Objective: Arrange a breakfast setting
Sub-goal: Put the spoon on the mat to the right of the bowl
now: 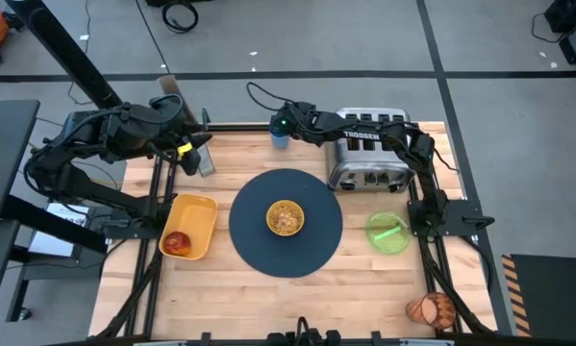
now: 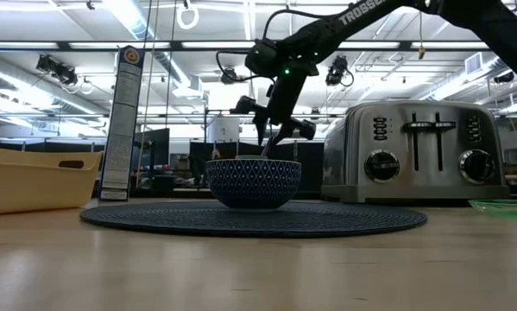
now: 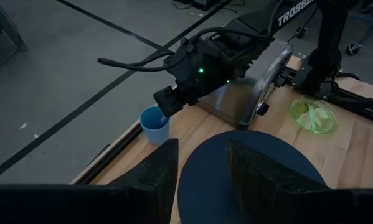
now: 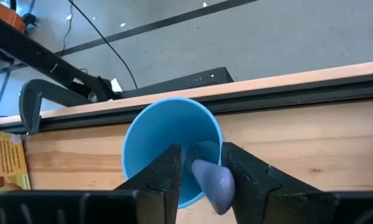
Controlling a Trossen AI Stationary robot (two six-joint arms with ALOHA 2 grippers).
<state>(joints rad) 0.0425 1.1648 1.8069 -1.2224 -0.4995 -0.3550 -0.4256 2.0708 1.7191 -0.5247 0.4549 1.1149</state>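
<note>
My right gripper [image 4: 202,163] reaches down into the small blue cup [image 4: 155,134] at the table's far edge. Its fingers stand a narrow gap apart, on either side of the spoon's purple handle [image 4: 212,180], which stands in the cup. My left gripper [image 3: 203,155] hovers slightly open and empty at the far left [image 1: 196,154]. The cereal bowl [image 1: 286,218] rests on the dark round mat [image 1: 254,240]. The green plate [image 1: 388,233] lies to the mat's right. The red apple [image 1: 177,242] lies in a yellow tray [image 1: 199,213]. The orange-brown cup [image 1: 432,309] lies at the near right. No toast slice shows. My right gripper comes at the spoon's handle [image 4: 205,171] from above, pointing down into the blue cup, with one finger on each side of the handle. The cup's inside shows between the handle and one finger [image 4: 170,168]. I cannot tell whether the fingers touch the handle.
The chrome four-slot toaster [image 1: 369,154] stands at the far right, under my right arm. A tall cereal box [image 2: 124,121] stands at the far left near my left gripper. Bare wood lies along the table's near edge.
</note>
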